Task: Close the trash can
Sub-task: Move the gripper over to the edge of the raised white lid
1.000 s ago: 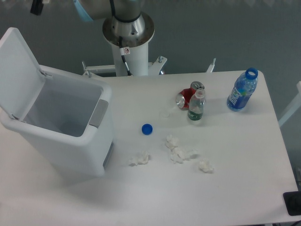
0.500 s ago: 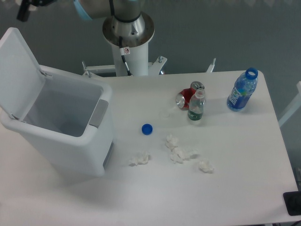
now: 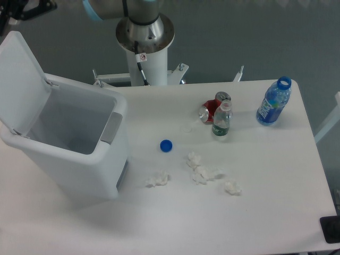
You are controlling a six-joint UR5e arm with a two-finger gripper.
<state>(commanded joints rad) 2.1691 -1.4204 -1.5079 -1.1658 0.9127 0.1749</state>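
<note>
Your trash can (image 3: pixel 69 143) stands at the table's (image 3: pixel 265 212) left side, lid (image 3: pixel 21 79) swung up and open, interior exposed. The gripper (image 3: pixel 16 10) sits at the frame's top-left corner, just above the lid's upper edge; you cannot tell its opening or whether it touches the lid.

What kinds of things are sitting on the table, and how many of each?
Trash can: 1
Bottles: 2, a blue one and a small clear one
Can: 1, red and silver
Loose blue cap: 1
Crumpled tissue clumps: 3, at
Total: 8
</note>
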